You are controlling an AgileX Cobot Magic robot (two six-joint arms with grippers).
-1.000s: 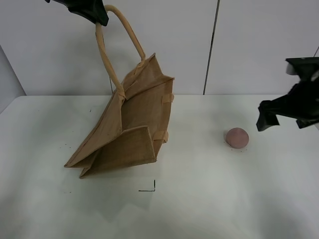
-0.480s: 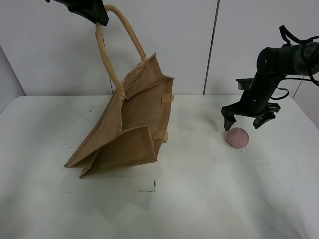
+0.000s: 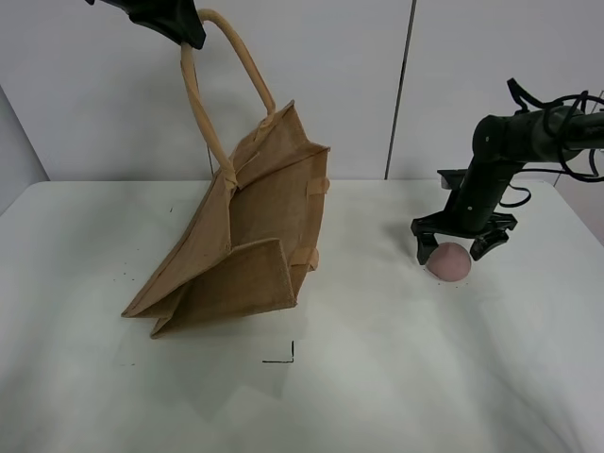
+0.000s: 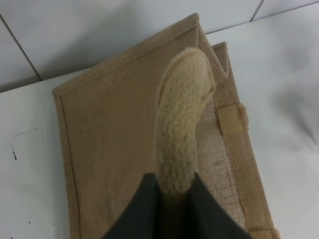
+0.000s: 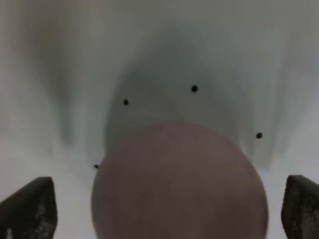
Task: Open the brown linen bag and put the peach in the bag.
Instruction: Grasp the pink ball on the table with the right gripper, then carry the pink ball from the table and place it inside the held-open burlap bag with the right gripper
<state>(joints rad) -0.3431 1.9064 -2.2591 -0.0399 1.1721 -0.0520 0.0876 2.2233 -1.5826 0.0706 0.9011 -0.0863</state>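
Note:
The brown linen bag (image 3: 241, 245) hangs tilted, its bottom resting on the white table (image 3: 396, 377) at the left, its mouth open to the right. My left gripper (image 3: 185, 36) is shut on the bag's rolled handle (image 3: 203, 104) and holds it high; the left wrist view shows the handle (image 4: 180, 134) clamped between the fingers above the bag (image 4: 109, 149). The dusty-pink peach (image 3: 449, 260) lies on the table at the right. My right gripper (image 3: 457, 249) is open and straddles the peach from above. The right wrist view shows the peach (image 5: 179, 184) between the two fingertips (image 5: 30, 209).
A white panelled wall (image 3: 406, 85) stands behind the table. A small black corner mark (image 3: 283, 357) is printed on the table in front of the bag. Bare table lies between the bag and the peach.
My right gripper has swung in from the right edge and come down over the peach, its fingers now either side of it. The left gripper and bag have not moved.

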